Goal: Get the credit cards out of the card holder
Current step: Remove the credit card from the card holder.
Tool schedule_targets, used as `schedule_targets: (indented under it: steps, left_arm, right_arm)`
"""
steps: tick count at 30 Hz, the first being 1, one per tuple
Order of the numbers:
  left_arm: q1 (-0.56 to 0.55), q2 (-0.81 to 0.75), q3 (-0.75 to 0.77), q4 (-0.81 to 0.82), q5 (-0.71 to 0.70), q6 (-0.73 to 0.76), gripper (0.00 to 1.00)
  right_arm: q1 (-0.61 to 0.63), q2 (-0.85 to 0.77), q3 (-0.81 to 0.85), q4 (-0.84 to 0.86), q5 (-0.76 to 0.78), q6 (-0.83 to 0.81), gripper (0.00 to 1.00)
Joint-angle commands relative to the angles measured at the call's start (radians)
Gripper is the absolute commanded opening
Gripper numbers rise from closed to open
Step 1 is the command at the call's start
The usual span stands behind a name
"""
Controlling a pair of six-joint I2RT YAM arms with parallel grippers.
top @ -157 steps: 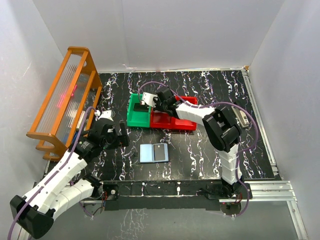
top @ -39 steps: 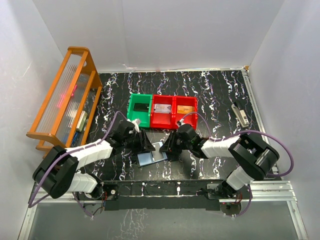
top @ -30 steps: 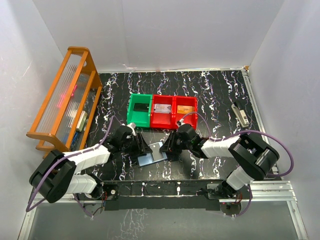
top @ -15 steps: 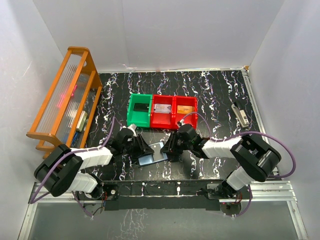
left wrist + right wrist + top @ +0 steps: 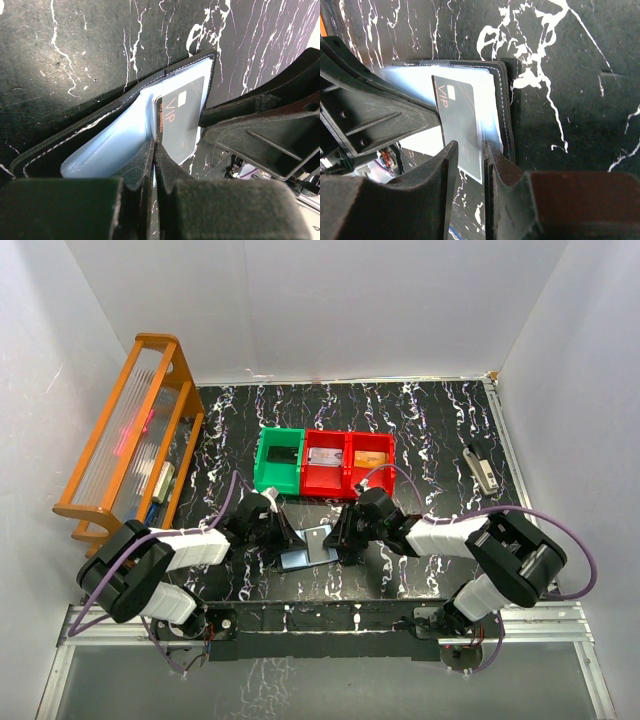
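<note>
White walls are boxing in a black marbled table (image 5: 430,420), and the card holder (image 5: 296,560) is lying open near the front edge, right between the two arms, with its light-blue panels folding up a bit like a V. A black card (image 5: 460,115) with VIP on it is sticking out of the panel on the right arm's side. The right gripper (image 5: 471,147) is pointing in from that side with its jaws a little apart and the card's near end sitting in the gap. Honestly can't tell if it's actually squeezing it. The left gripper (image 5: 153,150) is pointing in from the other side with its fingers pressed together, tips resting at the blue lining just beside the card. Further back, a green bin (image 5: 262,468) is holding a dark card (image 5: 281,453). It's touching a pair of red bins (image 5: 346,462), which are holding a pale card (image 5: 324,455) and an orange card (image 5: 370,458). A wooden rack (image 5: 120,450) is standing along the left wall.
</note>
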Motion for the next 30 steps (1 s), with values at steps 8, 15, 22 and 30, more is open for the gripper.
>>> schedule_targets:
  steps: [8,15,22,30]
  left_arm:
    - [-0.016,-0.063,0.047,-0.145,-0.007,0.088,0.0]
    - [-0.016,-0.072,0.038,-0.115,0.002,0.066,0.06]
    - [-0.016,-0.077,0.02,-0.078,0.018,0.048,0.2]
    - [-0.016,-0.051,-0.036,0.014,0.037,-0.001,0.28]
  right_arm:
    - [0.014,-0.121,0.113,-0.235,0.089,-0.105,0.28]
    - [0.013,-0.039,0.142,-0.135,-0.015,-0.106,0.28]
    - [0.015,0.048,0.086,-0.06,-0.034,-0.055,0.26]
    - [0.015,0.04,-0.006,0.02,-0.033,0.0,0.22]
